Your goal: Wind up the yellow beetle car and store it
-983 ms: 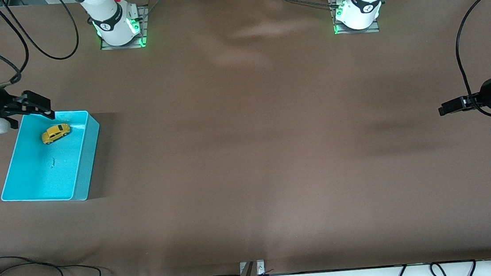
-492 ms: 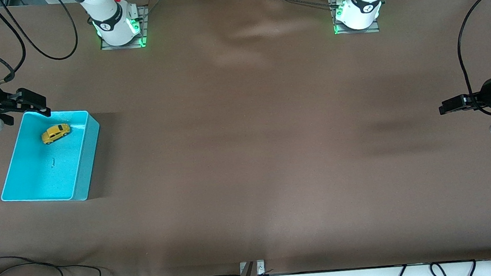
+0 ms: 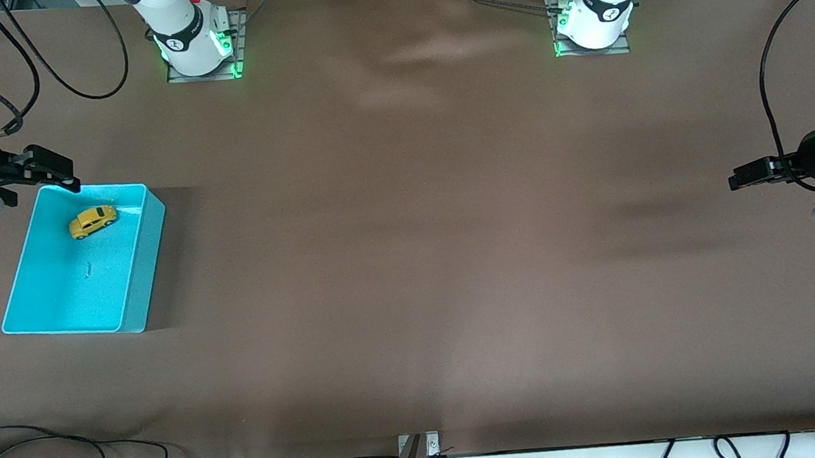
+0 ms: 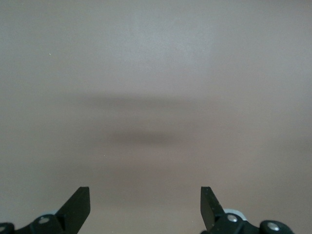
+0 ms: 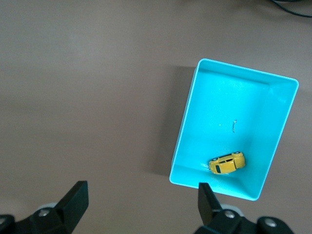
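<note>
The yellow beetle car (image 3: 92, 221) sits inside the cyan bin (image 3: 133, 282) at the right arm's end of the table, in the part of the bin farthest from the front camera, close to the wall. The right gripper (image 3: 48, 172) hangs high in the air, well above that bin's level, fingers spread and empty. The left gripper (image 3: 746, 176) waits above bare brown tablecloth (image 3: 454, 254) at the left arm's end, fingers also spread, holding nothing
</note>
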Available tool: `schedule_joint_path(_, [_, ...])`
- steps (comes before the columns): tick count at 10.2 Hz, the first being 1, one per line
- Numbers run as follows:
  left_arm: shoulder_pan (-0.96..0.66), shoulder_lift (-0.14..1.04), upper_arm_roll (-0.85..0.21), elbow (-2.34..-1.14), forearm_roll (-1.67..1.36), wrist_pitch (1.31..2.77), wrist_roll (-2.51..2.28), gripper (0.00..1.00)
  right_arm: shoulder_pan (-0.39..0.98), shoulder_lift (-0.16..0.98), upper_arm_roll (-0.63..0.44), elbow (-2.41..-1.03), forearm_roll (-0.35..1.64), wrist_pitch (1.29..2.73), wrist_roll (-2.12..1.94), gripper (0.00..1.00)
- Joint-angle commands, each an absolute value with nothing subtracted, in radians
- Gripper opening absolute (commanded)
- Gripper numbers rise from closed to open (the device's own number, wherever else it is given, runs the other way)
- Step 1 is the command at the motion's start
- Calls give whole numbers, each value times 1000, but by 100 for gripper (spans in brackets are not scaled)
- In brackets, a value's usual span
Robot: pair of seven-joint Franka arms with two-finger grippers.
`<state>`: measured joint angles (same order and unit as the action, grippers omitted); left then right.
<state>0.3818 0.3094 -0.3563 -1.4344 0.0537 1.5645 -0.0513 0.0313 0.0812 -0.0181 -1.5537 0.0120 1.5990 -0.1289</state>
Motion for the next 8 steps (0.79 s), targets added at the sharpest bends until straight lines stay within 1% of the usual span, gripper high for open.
schedule_joint_path(1, [388,304,-359,-1425,41,1554,-31,100,41,74,-43,-1536,-6,1548,-127,100])
schedule_joint_path(2, [388,305,-359,-1427,43,1554,-32,100,41,68,-64,-1536,-6,1533,-129,100])
schedule_joint_path(5, [387,305,-359,-1427,41,1554,-32,100,41,64,-84,-1529,3,1534,-134,100])
schedule_joint_path(8, [387,305,-359,-1427,41,1554,-32,100,32,83,-118,-1529,15,1545,-144,100])
